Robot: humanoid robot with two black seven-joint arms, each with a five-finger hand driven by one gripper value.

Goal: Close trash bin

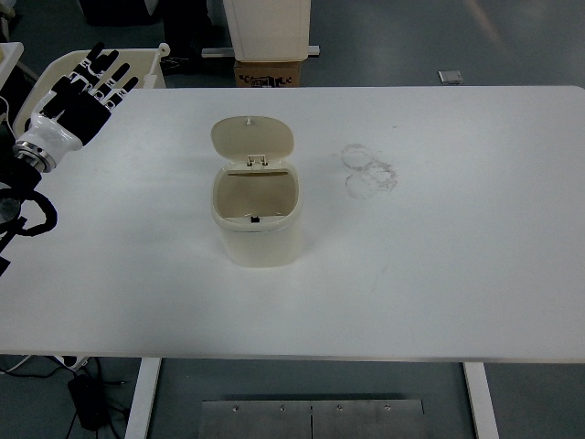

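Observation:
A small cream trash bin (257, 227) stands near the middle of the white table (439, 256). Its lid (251, 139) is tipped up and back on the far-side hinge, so the inside shows. My left hand (84, 91) hovers at the table's far left corner, well to the left of the bin, with its black fingers spread and nothing in them. The right arm does not show.
Faint ring-shaped smudges (369, 170) mark the table to the right of the bin. A cream plastic crate (64, 73) stands off the table's far left corner, behind my hand. A cardboard box (267, 71) and a white unit lie beyond the far edge.

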